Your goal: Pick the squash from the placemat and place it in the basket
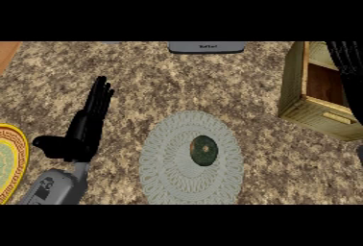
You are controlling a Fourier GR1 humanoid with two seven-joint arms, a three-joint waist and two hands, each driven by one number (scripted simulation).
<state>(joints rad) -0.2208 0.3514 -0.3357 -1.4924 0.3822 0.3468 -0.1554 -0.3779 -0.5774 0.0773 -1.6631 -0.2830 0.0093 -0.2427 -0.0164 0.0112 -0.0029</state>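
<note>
Small dark green round squash (204,150) sits right of centre on pale round woven placemat (190,158). Pale wooden box-shaped basket (312,98) stands upper right, well apart. Left hand (85,126) rests over granite counter (177,81), fingers straight, holding nothing. Yellow-rimmed plate (14,163) at left edge.

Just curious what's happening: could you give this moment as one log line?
squash: on placemat | basket: right | left robot hand: open, resting | right: partly seen

A speckled brown counter (212,86) is seen all across the view. A yellow plate (13,163) with a patterned rim is cut off at the left edge, and a grey flat thing (206,46) is seen at the top
</note>
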